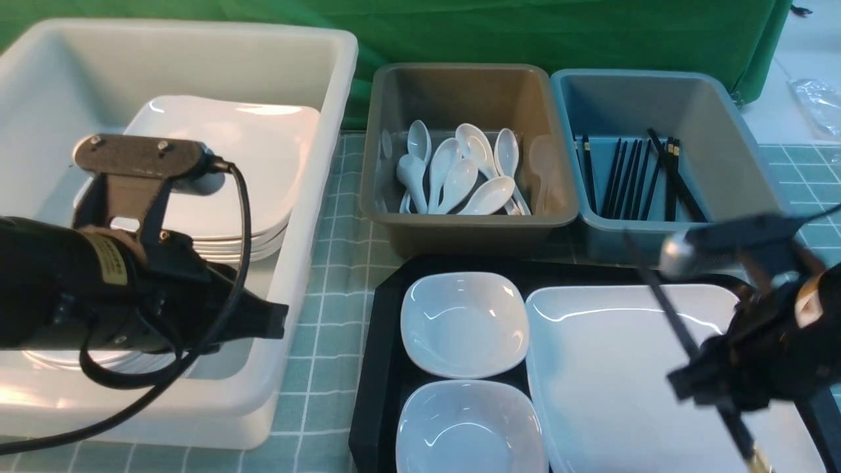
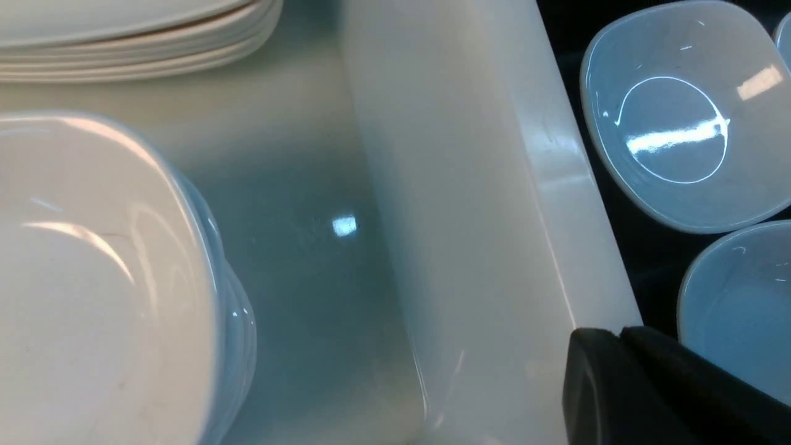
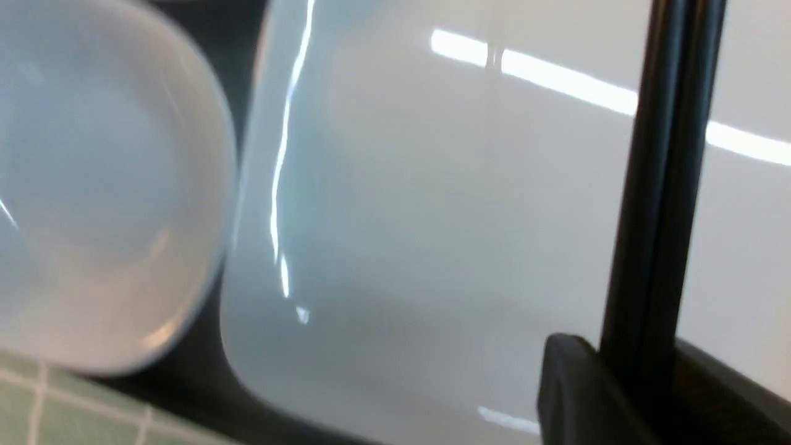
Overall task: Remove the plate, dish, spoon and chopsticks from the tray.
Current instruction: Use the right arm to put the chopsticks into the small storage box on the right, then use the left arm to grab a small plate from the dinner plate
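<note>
The black tray [image 1: 380,368] holds two small white dishes [image 1: 464,324] [image 1: 470,430] and, to their right, the large white plate [image 1: 611,374]. My right gripper [image 1: 713,387] hangs over the plate's right side, shut on the pair of black chopsticks [image 1: 663,305], which slant up and away from it. In the right wrist view the chopsticks [image 3: 661,185] stand clamped in the right gripper [image 3: 642,364] above the plate [image 3: 432,216]. My left gripper [image 1: 279,320] is shut and empty over the white tub's right wall [image 2: 482,185]. No spoon shows on the tray.
A big white tub [image 1: 309,197] on the left holds stacked plates [image 1: 250,164] and stacked bowls [image 2: 93,278]. Behind the tray stand a grey tub [image 1: 394,223] with several white spoons and a blue tub [image 1: 591,230] with several black chopsticks.
</note>
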Robot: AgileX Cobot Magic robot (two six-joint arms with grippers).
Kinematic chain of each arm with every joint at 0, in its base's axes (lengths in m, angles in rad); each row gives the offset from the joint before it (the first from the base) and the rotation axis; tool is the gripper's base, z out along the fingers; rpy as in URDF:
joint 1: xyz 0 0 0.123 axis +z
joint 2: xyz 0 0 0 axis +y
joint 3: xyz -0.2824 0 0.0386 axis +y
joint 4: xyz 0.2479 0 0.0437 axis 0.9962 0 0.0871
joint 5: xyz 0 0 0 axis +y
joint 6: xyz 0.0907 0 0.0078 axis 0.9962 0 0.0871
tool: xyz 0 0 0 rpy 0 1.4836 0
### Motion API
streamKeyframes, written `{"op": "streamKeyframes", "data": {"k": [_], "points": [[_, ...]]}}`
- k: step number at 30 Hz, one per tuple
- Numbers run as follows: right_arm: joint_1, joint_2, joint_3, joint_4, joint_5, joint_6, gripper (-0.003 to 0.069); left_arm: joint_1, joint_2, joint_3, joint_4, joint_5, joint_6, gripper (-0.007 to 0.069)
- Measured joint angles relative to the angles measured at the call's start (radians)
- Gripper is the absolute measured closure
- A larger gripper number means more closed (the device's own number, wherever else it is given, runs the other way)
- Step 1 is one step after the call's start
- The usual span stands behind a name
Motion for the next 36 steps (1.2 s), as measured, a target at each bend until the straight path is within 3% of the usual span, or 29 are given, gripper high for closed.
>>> {"op": "streamKeyframes", "data": {"k": [5,9,15,20,22,26,30,32,34,36], "points": [[-0.185,0.115,-0.274,0.005,0.012,-0.063,0.0512,0.000,0.000,0.000,-0.060,-0.012,0.000,0.0615],[-0.271,0.295,-0.517,0.009,0.012,-0.088,0.0512,0.000,0.000,0.000,-0.125,-0.013,0.009,0.0615],[-0.306,0.614,-0.885,0.015,0.006,-0.089,0.0512,0.000,0.000,0.000,-0.276,-0.012,0.104,0.0615],[-0.306,0.769,-1.057,0.020,-0.008,-0.044,0.0507,-0.007,0.000,0.000,-0.348,-0.012,0.157,0.0615],[-0.306,0.821,-1.094,0.020,-0.014,-0.028,0.0485,-0.015,0.002,0.000,-0.358,-0.012,0.167,0.0615],[-0.306,0.898,-1.157,0.021,-0.015,-0.008,0.0265,-0.091,0.045,0.000,-0.368,-0.011,0.187,0.0615],[-0.306,0.890,-1.161,0.021,0.046,-0.008,0.0205,-0.180,0.096,0.000,-0.354,-0.009,0.182,0.0615],[-0.306,0.860,-1.162,0.022,0.141,-0.021,0.0234,-0.227,0.152,0.000,-0.332,0.001,0.139,0.0615],[-0.306,0.815,-1.162,0.022,0.250,-0.068,0.0344,-0.254,0.206,-0.012,-0.304,0.023,0.107,0.0615],[-0.306,0.756,-1.162,0.022,0.349,-0.106,0.0501,-0.266,0.256,-0.048,-0.277,0.057,0.076,0.0615]]}}
